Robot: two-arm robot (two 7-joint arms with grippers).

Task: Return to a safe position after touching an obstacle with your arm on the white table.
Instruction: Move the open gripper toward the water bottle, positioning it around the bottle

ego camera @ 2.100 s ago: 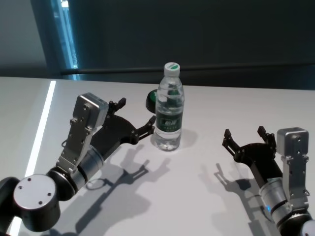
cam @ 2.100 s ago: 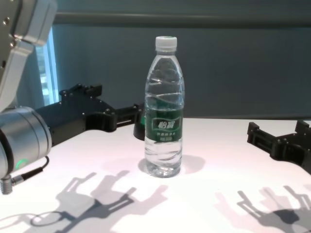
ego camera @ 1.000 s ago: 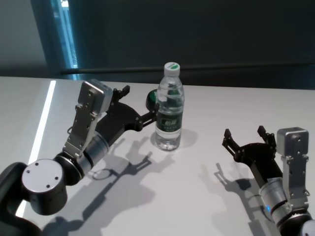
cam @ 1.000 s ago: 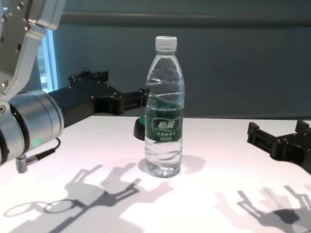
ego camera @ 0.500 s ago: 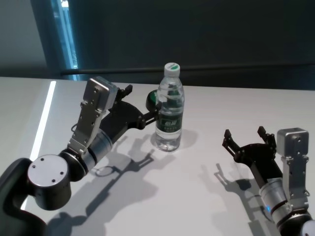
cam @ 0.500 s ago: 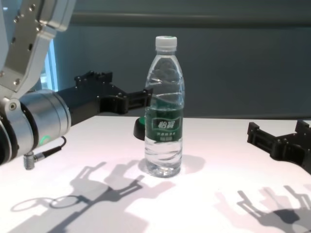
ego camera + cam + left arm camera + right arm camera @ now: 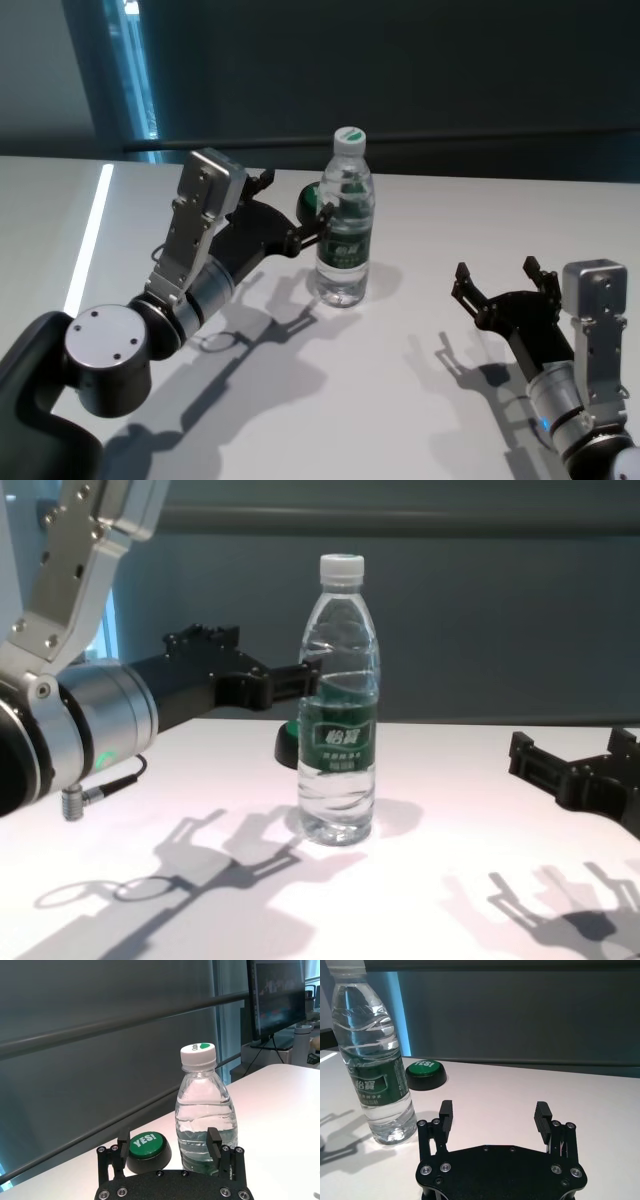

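The water bottle [image 7: 345,218] stands upright on the white tabletop [image 7: 350,400], near the middle of my reach, its white screw cap [image 7: 348,137] on and its dark green label [image 7: 337,739] facing me. It is clear plastic and about full.

My left gripper [image 7: 295,213] is raised off the tabletop, level with the bottle's upper body, on the bottle's left side. Its jaws are spread wide and hold nothing. In the head view one fingertip [image 7: 325,214] appears to meet the bottle's side just above the label; in the chest view the same fingertip overlaps the bottle's edge. I cannot tell for certain whether they touch. In the left wrist view the bottle stands ahead of one finger rather than in the gap.

A low black button with a green top marked YES [image 7: 147,1144] sits on the tabletop just behind the bottle, toward the far left.

My right gripper [image 7: 496,283] hangs low over the tabletop, well apart from the bottle on its right. Its jaws are wide apart and empty.
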